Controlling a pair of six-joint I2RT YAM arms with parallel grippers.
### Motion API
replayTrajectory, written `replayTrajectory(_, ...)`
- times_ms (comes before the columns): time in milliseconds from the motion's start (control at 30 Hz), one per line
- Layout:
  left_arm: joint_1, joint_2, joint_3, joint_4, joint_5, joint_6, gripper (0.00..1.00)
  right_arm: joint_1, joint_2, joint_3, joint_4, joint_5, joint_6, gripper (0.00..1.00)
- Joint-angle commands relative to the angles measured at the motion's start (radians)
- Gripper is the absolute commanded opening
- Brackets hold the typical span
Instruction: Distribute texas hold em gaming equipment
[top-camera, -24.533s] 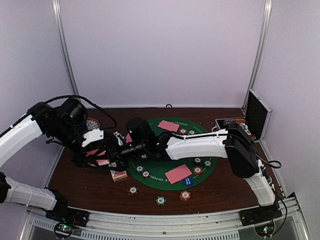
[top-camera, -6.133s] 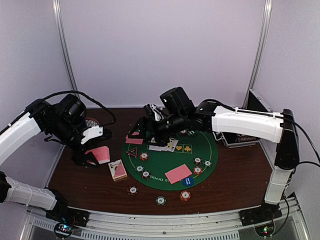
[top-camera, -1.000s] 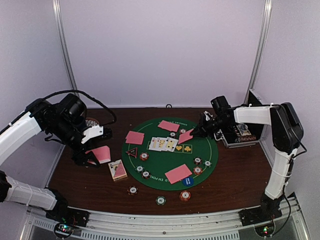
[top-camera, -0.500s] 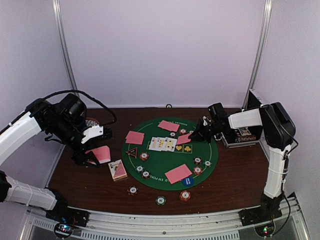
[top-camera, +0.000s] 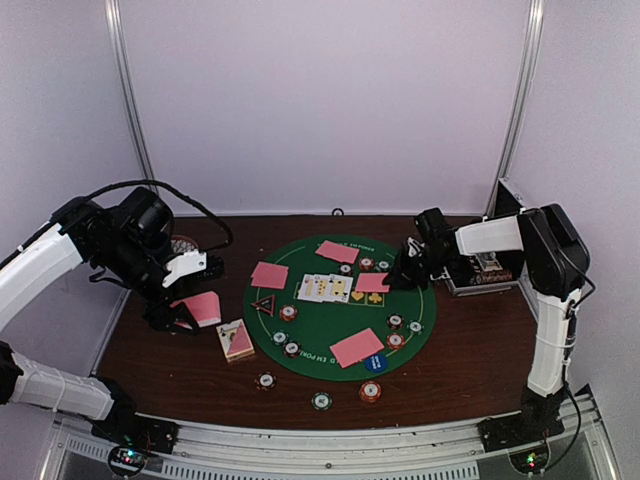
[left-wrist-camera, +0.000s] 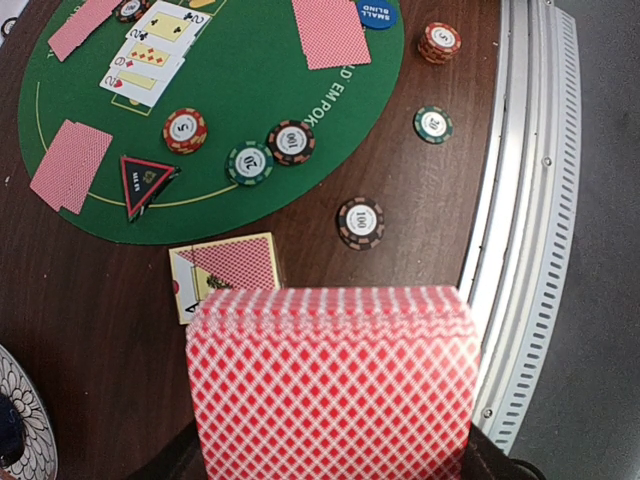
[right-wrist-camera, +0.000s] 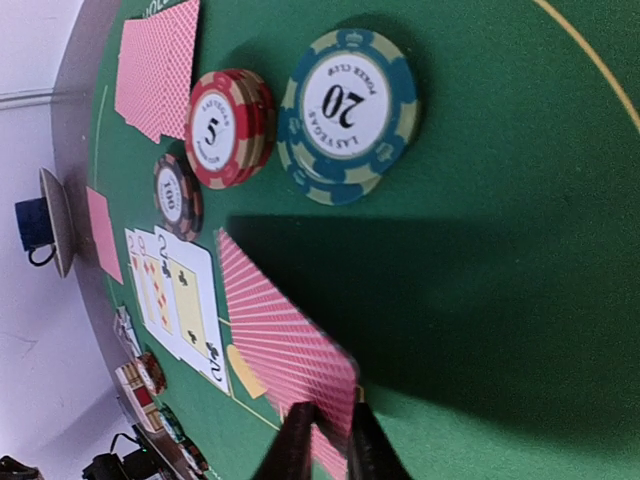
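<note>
My left gripper hovers over the wood left of the mat, shut on a thick deck of pink-backed cards. That deck fills the bottom of the left wrist view and hides the fingers. My right gripper is low over the mat's right side. A single pink-backed card lies there, its near edge between my fingertips, which stand slightly apart. Face-up cards sit mid-mat. Striped chips lie just beyond the card.
The round green mat carries face-down card pairs, a triangular marker and a blue button. Chips lie near the front edge. A card box sits front left, the metal case at right.
My right gripper carried the single card down and right onto the mat; it now lies flat and the fingers have eased apart. The left arm and deck have not moved.
</note>
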Motion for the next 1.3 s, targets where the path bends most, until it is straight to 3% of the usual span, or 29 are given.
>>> replayTrajectory(0,0.005,-0.01,0.03,0.009,0.012,0.006,0.0,-0.001,-0.012,0.042,-0.121,0.096,-0.076,0.25)
replayTrajectory(467,0.005,-0.007,0.028,0.009,0.018,0.006,0.0,0.075,-0.138,0.153,-0.28,0.242,-0.149,0.7)
replayTrajectory(600,0.005,-0.006,0.027,0.008,0.016,0.009,0.0,0.154,-0.196,0.192,-0.311,0.298,-0.148,0.98)
replayTrajectory(767,0.005,-0.002,0.03,0.009,0.018,0.008,0.0,0.26,-0.225,0.229,-0.322,0.307,-0.119,1.0)
replayTrajectory(1033,0.005,0.001,0.033,0.009,0.019,0.008,0.0,0.374,-0.284,0.128,-0.089,0.212,0.055,0.99)
replayTrajectory(1267,0.005,0.004,0.039,0.009,0.022,0.006,0.0,0.489,-0.22,0.151,0.087,0.078,0.209,1.0)
